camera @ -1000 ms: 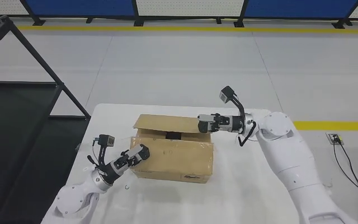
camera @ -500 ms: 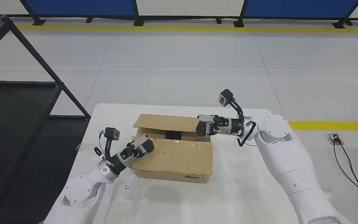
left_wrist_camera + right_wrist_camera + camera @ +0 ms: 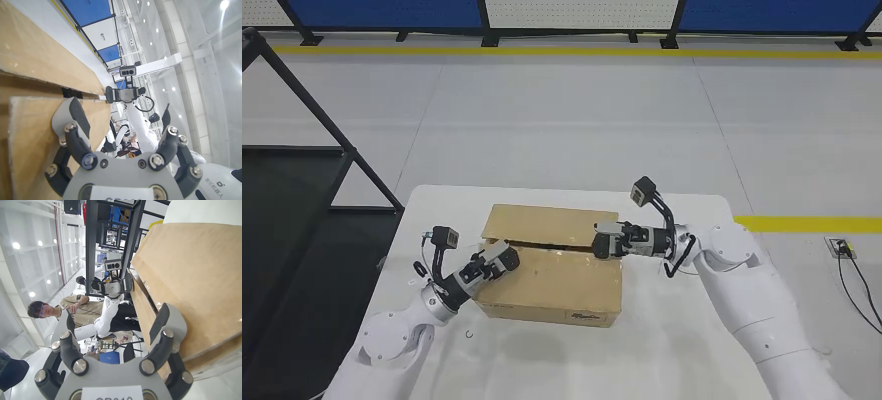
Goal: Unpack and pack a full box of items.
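Note:
A brown cardboard box [image 3: 552,270] stands in the middle of the white table [image 3: 672,340]. Its two top flaps lie almost flat, with a narrow dark slit along the seam [image 3: 71,92]. My left gripper [image 3: 497,260] is at the box's left end, open, with one finger [image 3: 77,111] resting on the near flap [image 3: 47,117] and the other in the air. My right gripper [image 3: 604,243] is at the right end of the seam, open, one finger [image 3: 164,317] against the flap's edge on the box [image 3: 189,275]. What is inside the box is hidden.
A black metal rack [image 3: 302,190] stands off the table's left side. Bare tabletop lies to the right of the box and in front of it. A yellow line [image 3: 802,223] marks the floor beyond the table's right edge.
The far flap, raised a second ago with a dark opening under it, has come down flat. My right gripper lowered with it. My left gripper stayed at the near flap.

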You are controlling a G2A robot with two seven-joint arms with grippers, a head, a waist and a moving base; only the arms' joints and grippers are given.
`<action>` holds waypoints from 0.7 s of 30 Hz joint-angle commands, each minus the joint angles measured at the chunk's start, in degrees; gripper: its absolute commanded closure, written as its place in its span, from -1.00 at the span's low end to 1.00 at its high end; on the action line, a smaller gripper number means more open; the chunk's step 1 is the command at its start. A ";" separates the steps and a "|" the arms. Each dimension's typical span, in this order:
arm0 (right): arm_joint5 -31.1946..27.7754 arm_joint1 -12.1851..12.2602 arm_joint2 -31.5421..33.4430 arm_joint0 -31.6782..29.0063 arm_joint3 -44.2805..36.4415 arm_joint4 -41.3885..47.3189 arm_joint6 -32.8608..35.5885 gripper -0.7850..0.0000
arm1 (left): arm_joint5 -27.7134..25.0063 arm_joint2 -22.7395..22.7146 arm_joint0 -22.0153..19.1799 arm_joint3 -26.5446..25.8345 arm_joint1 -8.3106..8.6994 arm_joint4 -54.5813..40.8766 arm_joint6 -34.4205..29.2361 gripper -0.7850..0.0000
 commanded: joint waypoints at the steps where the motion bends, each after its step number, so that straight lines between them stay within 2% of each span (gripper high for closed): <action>1: -0.04 0.03 -0.08 -0.35 -0.09 0.18 -0.05 -1.00 | 0.02 -0.02 0.01 0.03 -0.01 0.03 -0.01 -1.00; 5: -0.08 0.04 -0.41 -0.69 0.29 0.35 -0.49 -1.00 | -0.91 -0.38 0.24 -0.40 -0.03 0.06 0.48 -1.00; 8: -0.39 0.03 -0.68 -0.68 0.72 0.15 -1.14 -1.00 | -2.72 -2.31 1.48 -1.09 0.11 -1.58 1.36 -1.00; 12: -3.04 0.16 -0.72 -1.13 0.26 0.00 -0.59 -1.00 | -4.17 -7.39 4.55 -1.17 0.65 -5.75 1.88 -1.00; 18: -2.83 0.26 -1.29 -1.08 0.41 -1.36 -1.66 -1.00 | -6.09 -15.14 9.72 0.19 1.48 -10.99 0.95 -1.00; 21: -2.90 0.12 -1.81 -0.98 0.45 -1.20 -2.03 -1.00 | -6.14 -17.56 12.02 0.85 1.77 -12.80 -0.69 -1.00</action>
